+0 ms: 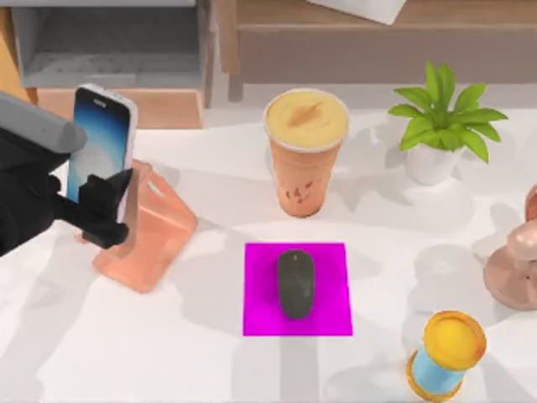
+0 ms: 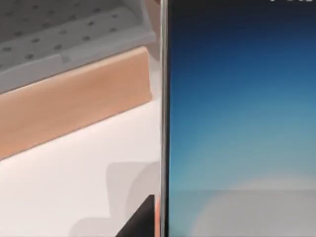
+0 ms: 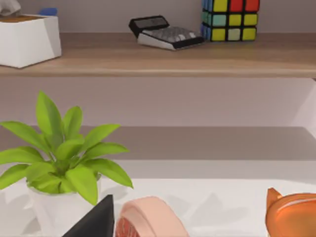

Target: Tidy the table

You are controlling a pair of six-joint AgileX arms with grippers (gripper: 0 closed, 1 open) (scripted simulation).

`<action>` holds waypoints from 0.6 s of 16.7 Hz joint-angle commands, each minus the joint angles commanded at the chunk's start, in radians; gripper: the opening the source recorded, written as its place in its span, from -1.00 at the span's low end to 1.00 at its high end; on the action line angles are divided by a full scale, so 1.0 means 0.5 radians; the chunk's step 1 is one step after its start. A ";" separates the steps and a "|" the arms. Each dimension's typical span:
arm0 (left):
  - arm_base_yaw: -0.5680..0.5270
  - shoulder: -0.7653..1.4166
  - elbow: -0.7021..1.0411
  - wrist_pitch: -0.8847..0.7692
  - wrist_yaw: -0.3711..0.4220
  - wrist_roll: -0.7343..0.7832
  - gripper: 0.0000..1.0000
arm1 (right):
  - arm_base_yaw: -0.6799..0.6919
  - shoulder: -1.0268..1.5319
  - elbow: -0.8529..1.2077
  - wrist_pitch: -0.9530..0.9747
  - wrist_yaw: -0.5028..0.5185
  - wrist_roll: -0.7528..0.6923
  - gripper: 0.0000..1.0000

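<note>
Holding a smartphone [image 1: 102, 143] upright by its edges, my left gripper [image 1: 107, 210] sits at the counter's [image 1: 151, 336] left side, its jaws clamped on the phone just above a peach-coloured stand [image 1: 147, 231]. The left wrist view looks straight at the phone's blue screen [image 2: 237, 123], with the wooden shelf unit [image 2: 74, 103] behind it. White and broad, the counter spreads beneath everything; it is rigid and fixed, nothing to be picked up, so tidying it means handling what stands on it. The phone looks thin, stiff and slick, and probably best pinched across its narrow sides, low enough to seat into the stand's cradle. Near the middle, a dark mouse [image 1: 296, 283] lies on a magenta mat [image 1: 331, 315]; behind it stands a cup of orange drink [image 1: 305, 155], likely tippy. A potted plant [image 1: 440, 126] is at the right, and a yellow-topped blue container [image 1: 447, 353] near the front right. The right arm is parked at the right; I cannot tell its jaws' state.
</note>
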 joint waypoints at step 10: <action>-0.035 0.151 0.006 0.137 -0.049 -0.051 -0.70 | 0.000 0.000 0.000 0.000 0.000 0.000 1.00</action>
